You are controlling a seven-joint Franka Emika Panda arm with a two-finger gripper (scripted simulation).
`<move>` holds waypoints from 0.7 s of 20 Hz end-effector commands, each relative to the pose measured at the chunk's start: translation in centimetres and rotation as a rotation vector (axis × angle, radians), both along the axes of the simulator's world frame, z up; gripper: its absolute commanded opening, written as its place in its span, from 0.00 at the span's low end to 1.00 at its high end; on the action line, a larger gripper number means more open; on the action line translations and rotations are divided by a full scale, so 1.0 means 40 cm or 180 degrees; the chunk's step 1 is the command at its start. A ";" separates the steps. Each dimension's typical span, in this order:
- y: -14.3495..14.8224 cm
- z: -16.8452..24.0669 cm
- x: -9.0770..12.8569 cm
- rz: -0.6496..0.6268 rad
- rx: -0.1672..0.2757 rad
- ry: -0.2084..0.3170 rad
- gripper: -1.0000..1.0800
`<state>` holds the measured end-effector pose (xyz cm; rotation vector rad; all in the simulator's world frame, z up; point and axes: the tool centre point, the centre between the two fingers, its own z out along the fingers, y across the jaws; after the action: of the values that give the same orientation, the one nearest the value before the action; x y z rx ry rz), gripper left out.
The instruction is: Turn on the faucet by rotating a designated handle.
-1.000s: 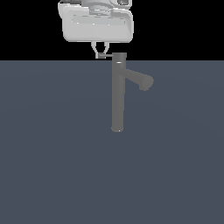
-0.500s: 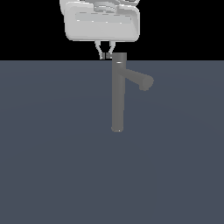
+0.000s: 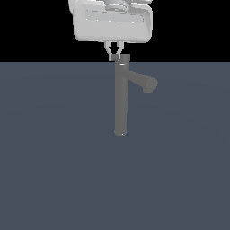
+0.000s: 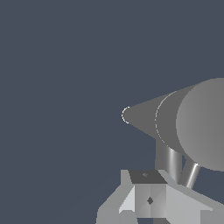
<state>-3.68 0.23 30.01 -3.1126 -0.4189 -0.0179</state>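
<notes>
The faucet [image 3: 121, 96] is a tall dark-grey column standing on the grey floor, with a thick angled spout [image 3: 144, 82] pointing to the exterior view's right. From above, the wrist view shows the faucet [image 4: 175, 120] with its round cap, the spout [image 4: 168, 159] and the handle [image 4: 191, 174], a thin light-grey rod beside the spout. My gripper [image 3: 114, 56] hangs from above, its tips at the cap's edge on the exterior view's left. The fingers [image 4: 148, 199] look pressed together, with the handle next to them and not between them. In the exterior view I cannot make out the handle.
A flat dark grey floor [image 3: 54, 170] stretches around the faucet, with black background above it. Nothing else stands in view.
My gripper has moved toward the exterior view's right and slightly down, from clear of the faucet to right against its cap. The faucet looks unchanged.
</notes>
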 end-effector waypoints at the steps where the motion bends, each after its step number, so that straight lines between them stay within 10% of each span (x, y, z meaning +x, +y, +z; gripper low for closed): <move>1: -0.088 0.002 -0.017 -0.0120 -0.0007 0.0027 0.00; 4: -0.122 0.002 -0.024 -0.0134 -0.0007 0.0036 0.00; 5: -0.034 0.000 -0.004 0.0039 0.0001 0.0004 0.00; 14: -0.155 0.001 0.042 -0.0081 -0.0005 0.0026 0.00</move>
<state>-3.36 -2.80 29.97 -3.0958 -0.4432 0.0288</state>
